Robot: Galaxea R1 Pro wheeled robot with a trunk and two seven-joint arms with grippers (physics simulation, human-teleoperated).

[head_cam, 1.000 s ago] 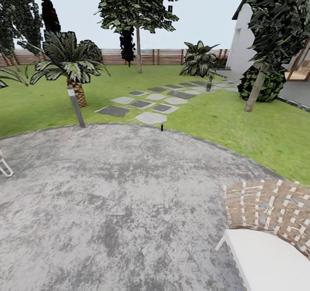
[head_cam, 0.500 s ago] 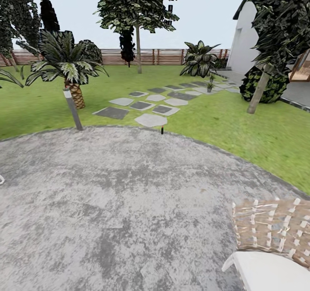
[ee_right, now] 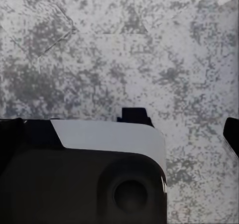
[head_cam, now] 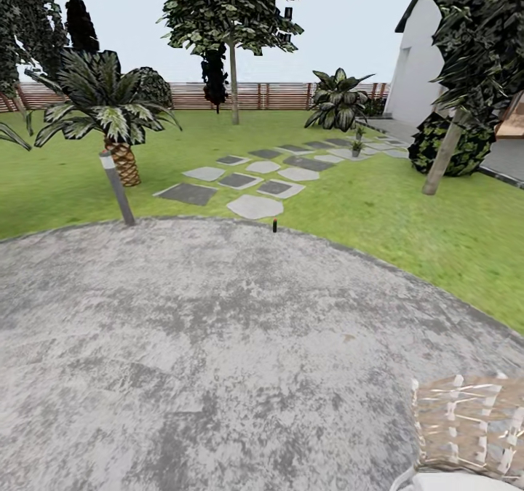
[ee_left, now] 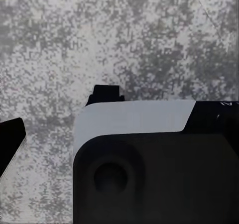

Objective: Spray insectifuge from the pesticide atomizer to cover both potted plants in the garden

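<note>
The garden lawn (head_cam: 378, 207) lies ahead, beyond the round grey patio (head_cam: 218, 345). At the patio's far edge stands the pesticide atomizer (head_cam: 274, 224), a slim dark upright shape too small for detail. Far off on the stepping stones (head_cam: 255, 206) are the potted plants (head_cam: 356, 145), tiny green tufts close together. In the left wrist view my left gripper (ee_left: 57, 117) hangs open over the mottled paving, dark fingers (ee_left: 105, 93) apart. In the right wrist view my right gripper (ee_right: 183, 124) is open as well, nothing between its fingers (ee_right: 134, 115).
A grey bollard lamp (head_cam: 117, 189) and a striped-leaf palm (head_cam: 109, 113) stand at the patio's left edge. A woven chair (head_cam: 469, 425) is close at the lower right. A leaning tree trunk (head_cam: 445, 156), a round bush (head_cam: 455, 145), a white house wall and a slatted fence (head_cam: 255, 97) bound the lawn.
The whole head view has shifted: the camera moved forward, so the chair slid down towards the lower right corner and the white object at the left edge left the picture.
</note>
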